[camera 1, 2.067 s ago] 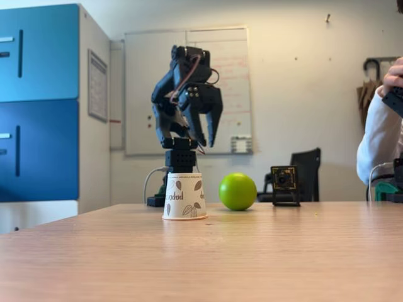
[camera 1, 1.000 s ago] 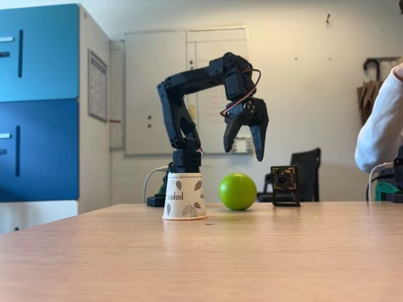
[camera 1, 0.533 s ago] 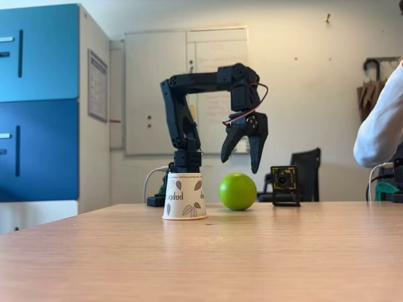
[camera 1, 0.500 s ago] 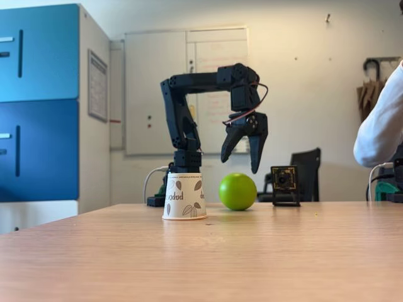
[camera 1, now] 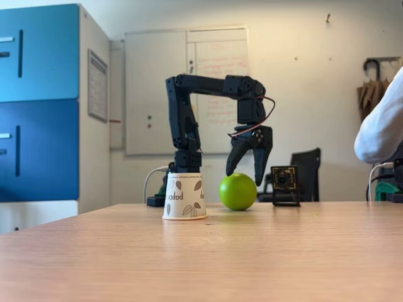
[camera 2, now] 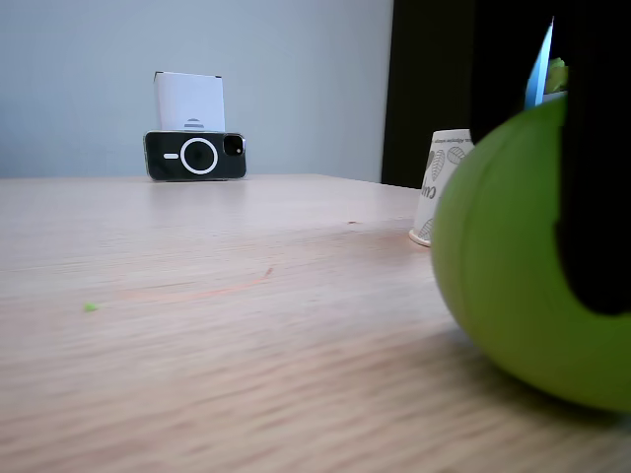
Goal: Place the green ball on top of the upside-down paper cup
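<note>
Both fixed views bright, even, diffuse indoor light; no hard shadows. One fixed view: sharp at mid-distance, near desk surface soft, faint pale sheen on wood, small soft shadow under green ball and upside-down paper cup. Black end effector reads almost as silhouette against pale wall. Other fixed view: very low, close; green ball huge, blurred; dark out-of-focus shape crosses right edge; desk foreground blurred, far phone fairly crisp.
</note>
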